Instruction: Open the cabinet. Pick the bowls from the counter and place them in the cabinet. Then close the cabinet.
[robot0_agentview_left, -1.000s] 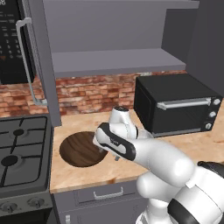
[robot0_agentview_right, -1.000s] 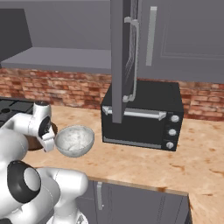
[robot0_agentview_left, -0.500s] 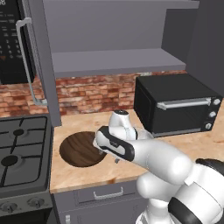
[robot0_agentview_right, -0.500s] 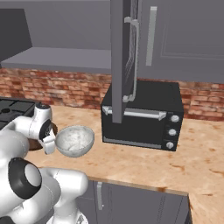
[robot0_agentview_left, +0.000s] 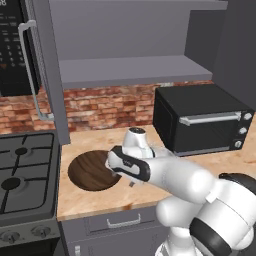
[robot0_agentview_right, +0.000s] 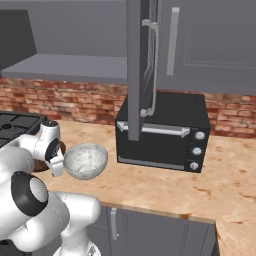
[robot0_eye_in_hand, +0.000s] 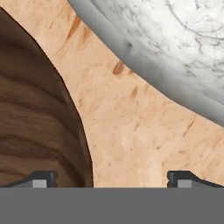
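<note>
While the tool (robot0_eye_in_hand: 109, 179) hangs wide open and empty above the counter (robot0_eye_in_hand: 131, 131), the wooden bowl (robot0_agentview_left: 91, 170) and marble bowl (robot0_agentview_right: 85, 160) sit empty on it; cabinet (robot0_agentview_left: 135, 70) doors open.

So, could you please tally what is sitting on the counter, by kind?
Bowls: 2, the wooden bowl and the marble bowl
Toaster ovens: 1, the black toaster oven
Total: 3 things on the counter
</note>
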